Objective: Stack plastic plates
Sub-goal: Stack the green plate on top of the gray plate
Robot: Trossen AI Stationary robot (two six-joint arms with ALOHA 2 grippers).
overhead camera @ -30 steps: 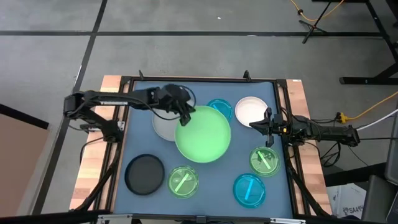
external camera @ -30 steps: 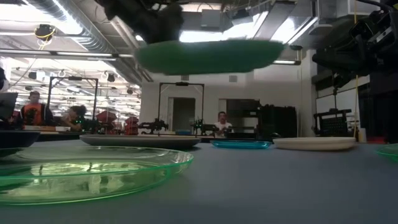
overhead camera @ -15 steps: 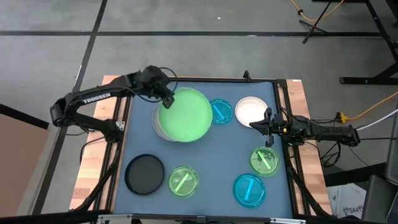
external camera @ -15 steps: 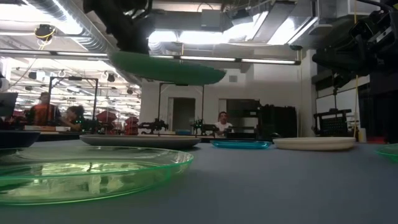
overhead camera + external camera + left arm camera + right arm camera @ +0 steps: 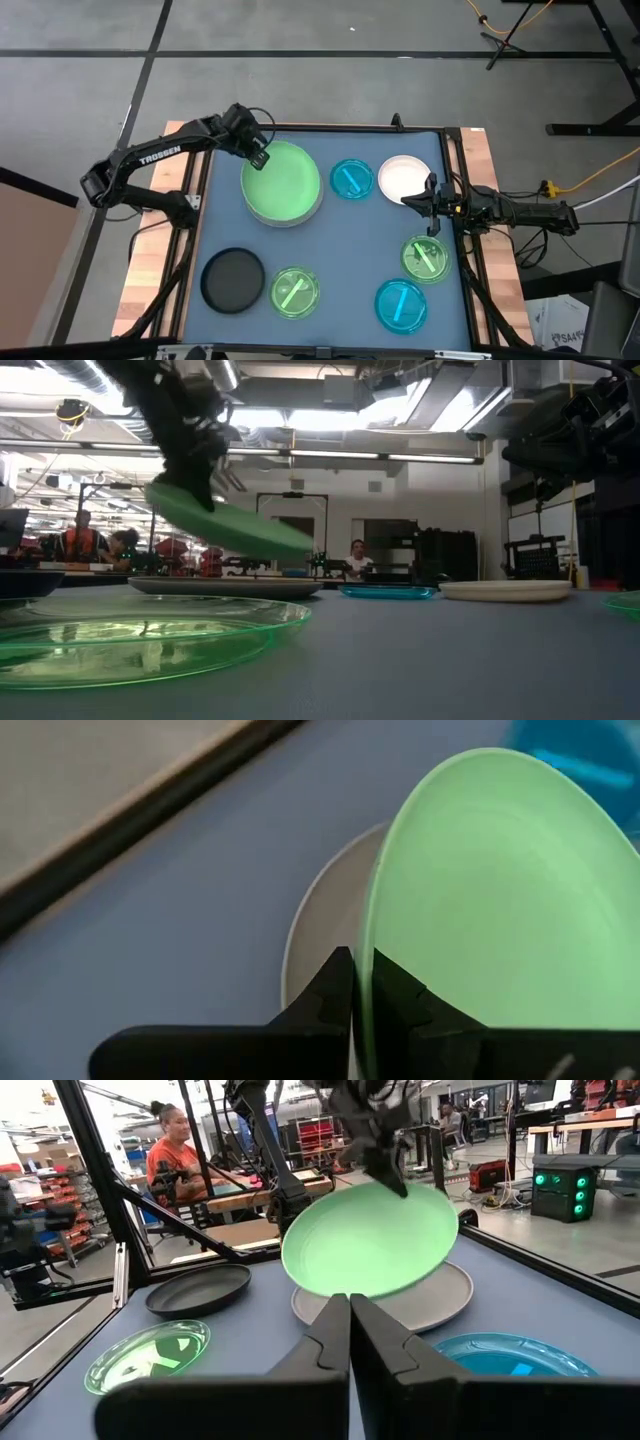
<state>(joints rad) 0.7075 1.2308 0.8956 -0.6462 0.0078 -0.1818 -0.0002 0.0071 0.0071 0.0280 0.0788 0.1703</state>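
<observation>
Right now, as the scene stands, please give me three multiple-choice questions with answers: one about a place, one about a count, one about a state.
1. Where is the large light green plate?
A. Over the large grey plate
B. On the black plate
C. Beside the white plate

2. How many small translucent blue plates are on the table?
A. One
B. Two
C. Four

3. How is the light green plate held?
A. Lying flat, released
B. Tilted, pinched at its rim by the left gripper
C. Held by the right gripper

Answers:
1 A: grey rim shows beneath it.
2 B: the high view shows two.
3 B: the left fingers clamp its rim; it slants in the low view.
</observation>
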